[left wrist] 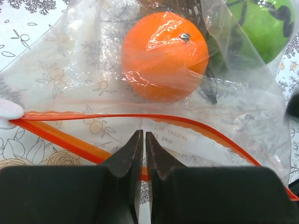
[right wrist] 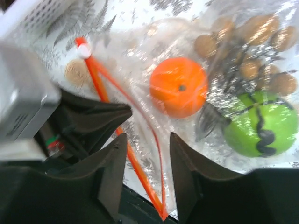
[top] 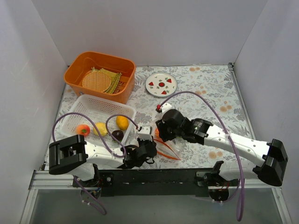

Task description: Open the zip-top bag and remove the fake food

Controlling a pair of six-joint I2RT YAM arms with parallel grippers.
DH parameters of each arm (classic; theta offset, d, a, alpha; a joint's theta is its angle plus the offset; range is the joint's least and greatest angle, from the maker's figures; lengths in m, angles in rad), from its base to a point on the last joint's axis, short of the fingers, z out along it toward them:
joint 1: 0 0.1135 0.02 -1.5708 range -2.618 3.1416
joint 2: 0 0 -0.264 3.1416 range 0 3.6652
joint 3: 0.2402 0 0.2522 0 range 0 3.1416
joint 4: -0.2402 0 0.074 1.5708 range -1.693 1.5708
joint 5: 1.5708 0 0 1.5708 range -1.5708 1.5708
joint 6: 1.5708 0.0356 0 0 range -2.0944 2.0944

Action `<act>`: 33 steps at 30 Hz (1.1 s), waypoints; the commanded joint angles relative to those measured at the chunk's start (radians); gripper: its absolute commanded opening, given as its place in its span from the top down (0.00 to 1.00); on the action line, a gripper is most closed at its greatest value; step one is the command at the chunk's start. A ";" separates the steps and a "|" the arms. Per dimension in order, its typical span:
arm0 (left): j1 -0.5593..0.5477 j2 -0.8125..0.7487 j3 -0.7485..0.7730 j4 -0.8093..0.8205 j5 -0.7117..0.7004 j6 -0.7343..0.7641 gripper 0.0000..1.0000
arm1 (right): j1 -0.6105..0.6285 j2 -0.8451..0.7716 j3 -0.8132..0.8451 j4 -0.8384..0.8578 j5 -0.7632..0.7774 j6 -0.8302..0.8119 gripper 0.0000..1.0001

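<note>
The zip-top bag (top: 168, 150) lies on the patterned cloth between both grippers, its red-orange zip strip parted into two lips (left wrist: 93, 116). Inside it are an orange round fruit (left wrist: 163, 56), a green ball (left wrist: 261, 28) and tan nut-like bits (right wrist: 252, 46). My left gripper (left wrist: 141, 135) is shut on the bag's near lip; it shows in the top view (top: 147, 151). My right gripper (right wrist: 147, 140) is open, its fingers straddling the other lip (right wrist: 156, 154) without closing on it; it hangs over the bag in the top view (top: 161, 135).
A white mesh basket (top: 84, 105) at the left holds an orange fruit (top: 83, 129), two yellow pieces (top: 100, 129) and a dark piece (top: 117, 135). An orange bin (top: 119, 63) with woven mats stands behind it. A white plate (top: 161, 84) lies at the back.
</note>
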State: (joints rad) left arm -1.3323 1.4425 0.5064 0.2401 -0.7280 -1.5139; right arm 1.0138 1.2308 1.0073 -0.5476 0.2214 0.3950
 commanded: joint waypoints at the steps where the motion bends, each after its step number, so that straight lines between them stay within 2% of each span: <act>1: 0.025 0.002 0.044 -0.044 -0.036 -0.057 0.93 | 0.136 -0.025 -0.097 0.005 0.174 -0.019 0.47; 7: 0.070 -0.036 0.027 0.007 0.015 -0.062 0.93 | 0.204 -0.022 -0.174 0.026 0.252 -0.027 0.40; 12: 0.074 -0.039 0.047 0.013 0.027 -0.037 0.93 | 0.210 0.053 -0.184 0.015 0.314 -0.030 0.36; 23: 0.088 -0.062 0.023 0.041 0.050 -0.034 0.92 | 0.209 0.170 -0.200 0.069 0.266 -0.025 0.37; 26: 0.090 -0.073 0.012 0.047 0.055 -0.035 0.92 | 0.210 0.171 -0.194 0.058 0.268 -0.016 0.46; 27: 0.090 -0.074 0.011 0.053 0.058 -0.038 0.92 | 0.210 0.177 -0.187 0.049 0.271 -0.015 0.56; 33: 0.090 -0.099 -0.020 0.077 0.078 -0.046 0.92 | 0.209 0.155 -0.182 0.026 0.276 0.015 0.84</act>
State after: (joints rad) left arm -1.2472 1.4029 0.5087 0.2626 -0.6537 -1.5528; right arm 1.2179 1.3964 0.8112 -0.4976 0.4767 0.3782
